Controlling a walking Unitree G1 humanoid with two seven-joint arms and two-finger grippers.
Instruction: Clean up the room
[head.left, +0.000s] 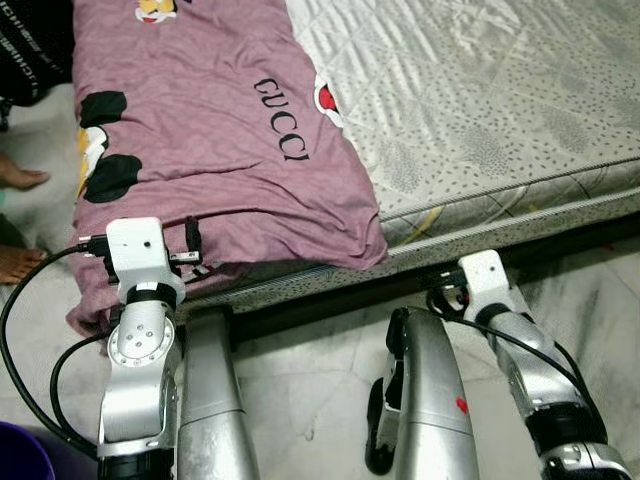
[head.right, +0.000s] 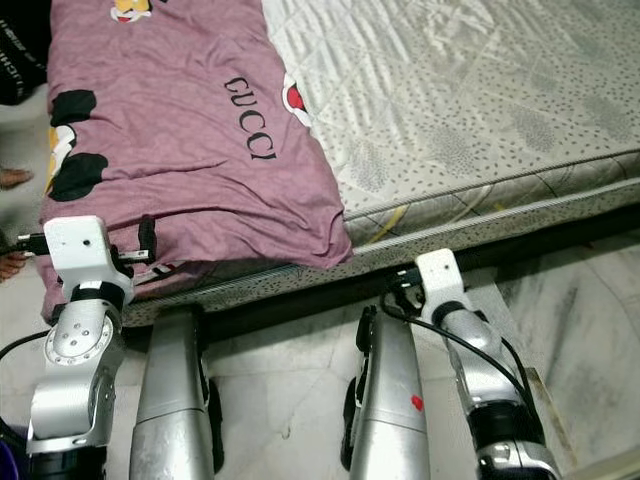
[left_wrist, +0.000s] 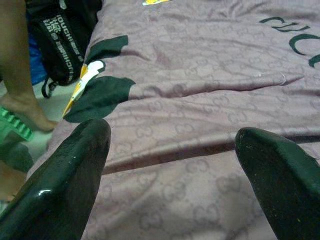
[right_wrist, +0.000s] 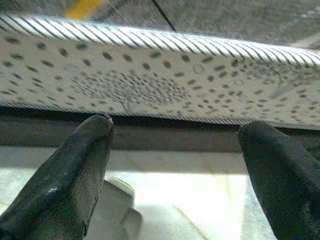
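Observation:
A mauve blanket (head.left: 200, 130) with black "GUCCI" lettering and a cartoon mouse print covers the left part of the mattress (head.left: 480, 100) and hangs over its front edge. My left gripper (left_wrist: 172, 132) is open just above the blanket's front fold, its two fingers apart with nothing between them. In the left eye view the left gripper (head.left: 193, 250) sits at the blanket's drooping edge. My right gripper (right_wrist: 175, 125) is open and empty, held low in front of the mattress's dotted side edge (right_wrist: 150, 85), over the floor.
A person's bare feet (head.left: 18, 176) stand on the floor left of the bed, beside a black bag (head.left: 25, 50). A purple bucket (head.left: 20, 455) is at my lower left. My two silver legs (head.left: 425, 400) stand on marble floor close to the dark bed base.

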